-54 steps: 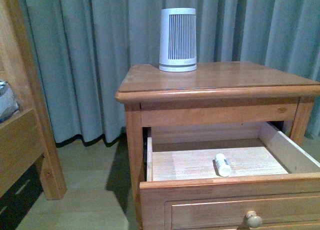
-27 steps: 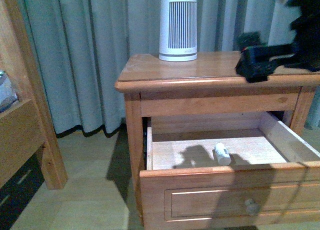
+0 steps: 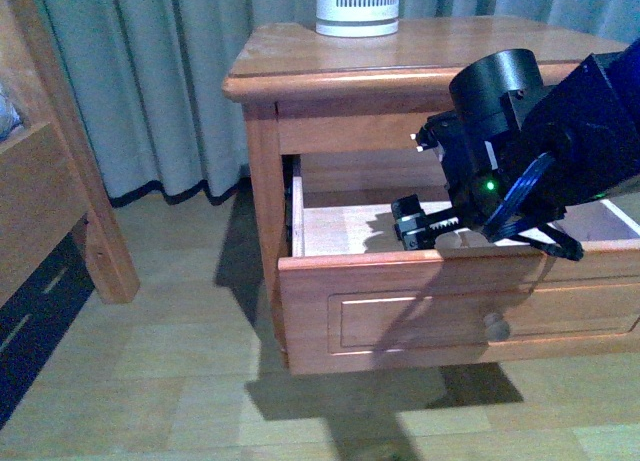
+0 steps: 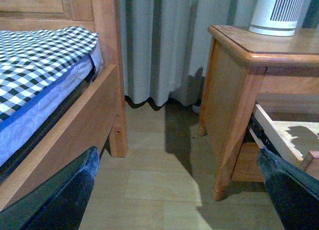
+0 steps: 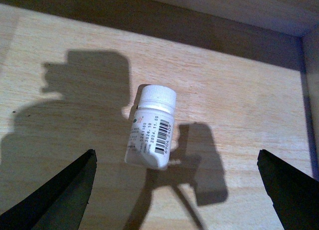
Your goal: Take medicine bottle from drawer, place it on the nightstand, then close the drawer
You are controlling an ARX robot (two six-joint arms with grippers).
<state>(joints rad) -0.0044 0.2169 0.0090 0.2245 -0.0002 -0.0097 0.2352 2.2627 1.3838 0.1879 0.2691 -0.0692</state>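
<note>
**Front view.** Shows the nightstand (image 3: pixel 400 56) with the drawer (image 3: pixel 420 316) pulled out, round knob (image 3: pixel 496 327) facing the camera. Shows the right arm (image 3: pixel 560 131) reaching in over the drawer front, with the right gripper (image 3: pixel 425 231) low inside, near the pale drawer floor. Also shows a white ribbed device (image 3: pixel 357 11) at the back of the nightstand top, a grey curtain (image 3: pixel 150 81) behind, and a wooden bed frame (image 3: pixel 60 191) at the left.

**Right wrist view.** Shows the medicine bottle (image 5: pixel 152 127) lying on its side on the drawer floor, white cap toward an inner wall, barcode label upward. Shows the dark fingers (image 5: pixel 60 195) spread wide, one on each side of the bottle and neither touching it, with nothing gripped.

**Left wrist view.** Shows the left gripper (image 4: pixel 177 185) hanging over the wooden floor (image 4: pixel 149 140) between bed and nightstand, jaws wide apart and empty. Also shows a checked bedcover (image 4: pixel 40 55) on the bed and the nightstand's side panel, with one edge of the opened drawer just in view.
</note>
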